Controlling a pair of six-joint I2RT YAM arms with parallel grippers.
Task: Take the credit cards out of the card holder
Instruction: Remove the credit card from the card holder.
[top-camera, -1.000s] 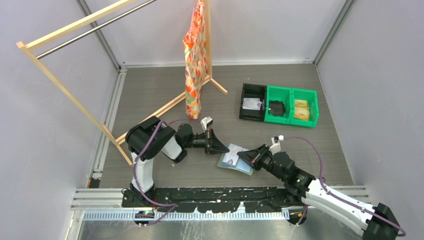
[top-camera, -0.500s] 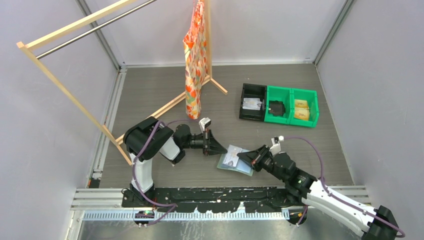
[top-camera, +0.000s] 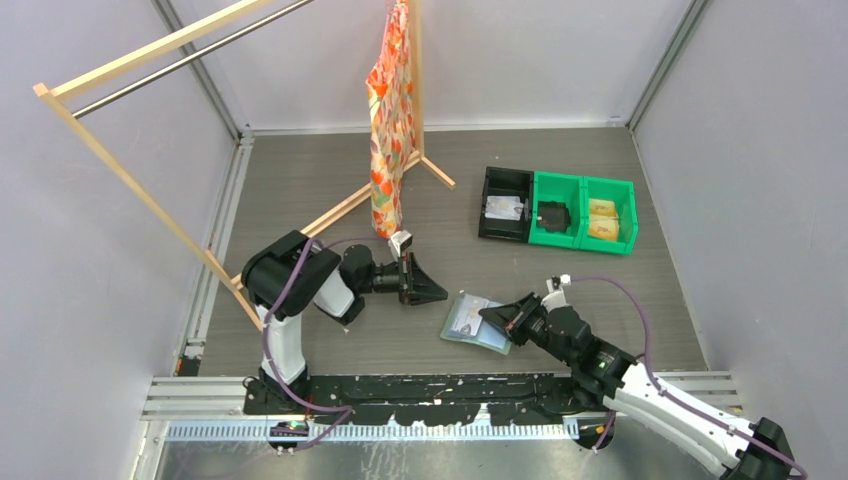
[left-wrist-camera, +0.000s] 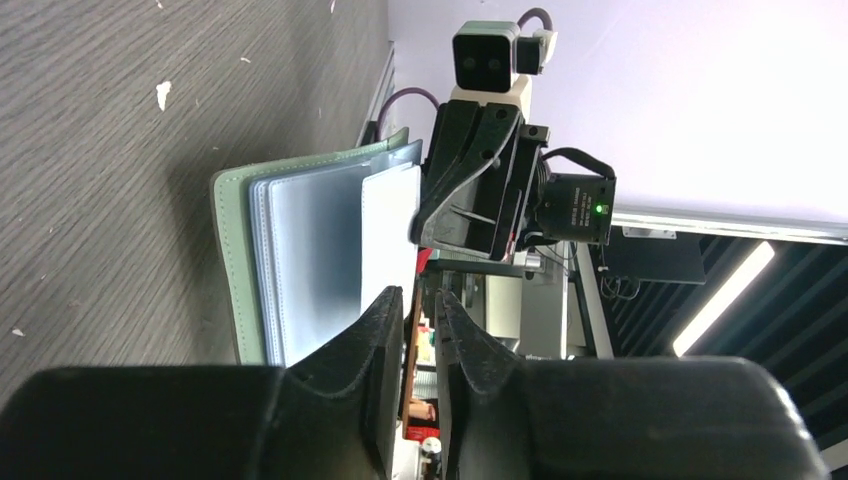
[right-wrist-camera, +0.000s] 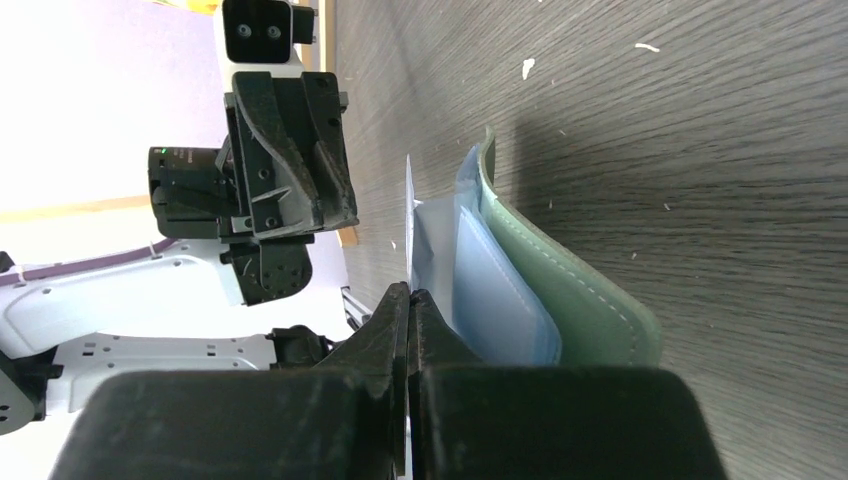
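The sage-green card holder (top-camera: 473, 323) lies open on the table between my grippers. In the left wrist view its green cover (left-wrist-camera: 226, 262) frames pale blue pockets (left-wrist-camera: 310, 262), and a white card (left-wrist-camera: 390, 238) sticks out. My right gripper (top-camera: 490, 315) is shut on that card's edge; in the right wrist view the card (right-wrist-camera: 408, 205) is edge-on above the shut fingertips (right-wrist-camera: 398, 300), beside the card holder (right-wrist-camera: 590, 310). My left gripper (top-camera: 441, 296) is a short way left of the card holder, its jaws a narrow gap apart and empty (left-wrist-camera: 420, 300).
A black bin (top-camera: 505, 205) and two green bins (top-camera: 583, 210) with small items stand at the back right. A wooden clothes rack (top-camera: 130, 180) with an orange patterned garment (top-camera: 390, 120) stands at the back left.
My left gripper has drawn back to the left, away from the card holder's corner. My right gripper and the card holder have shifted slightly right and nearer.
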